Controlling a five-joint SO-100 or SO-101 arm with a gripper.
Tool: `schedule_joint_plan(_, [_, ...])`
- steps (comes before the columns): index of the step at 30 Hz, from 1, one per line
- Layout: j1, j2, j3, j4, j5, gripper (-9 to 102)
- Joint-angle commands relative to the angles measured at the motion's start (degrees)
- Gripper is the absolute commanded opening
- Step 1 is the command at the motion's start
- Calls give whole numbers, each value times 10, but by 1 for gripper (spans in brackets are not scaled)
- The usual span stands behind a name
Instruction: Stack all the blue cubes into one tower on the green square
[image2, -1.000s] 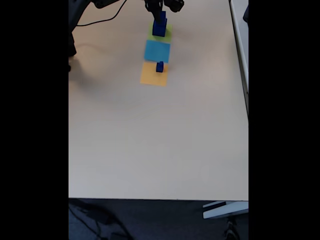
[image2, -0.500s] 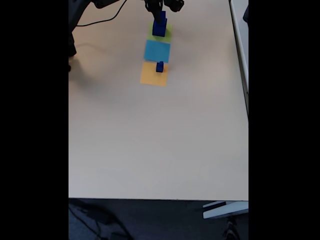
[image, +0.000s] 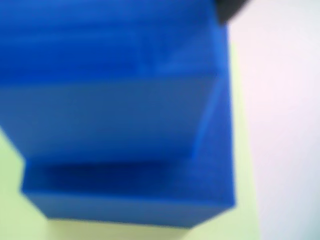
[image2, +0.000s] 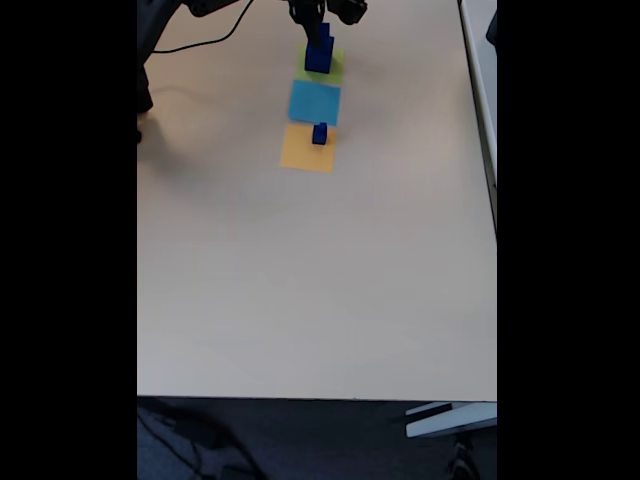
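Note:
In the fixed view a tower of blue cubes (image2: 319, 56) stands on the green square (image2: 334, 71) at the far end of the table. My gripper (image2: 322, 20) hangs right at the tower's top; whether its fingers are closed on the top cube is too small to tell. A small blue cube (image2: 319, 133) sits apart on the orange square (image2: 305, 152). The wrist view is blurred and very close: an upper blue cube (image: 110, 100) rests on a wider blue cube (image: 150, 197), with the green square (image: 10, 200) showing around them and a dark finger tip (image: 230, 7) at the top right.
A light-blue flat square (image2: 314, 102) lies between the green and orange ones. A black cable (image2: 200, 42) and the arm's dark base (image2: 145, 60) sit at the far left. The beige table (image2: 320, 280) stretches toward the near edge.

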Motion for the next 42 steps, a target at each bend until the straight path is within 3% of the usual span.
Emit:
schedule_joint_plan(1, [-2, 34, -34, 4, -11, 4])
schedule_joint_plan(42, [-16, 1, -63, -6, 0, 4])
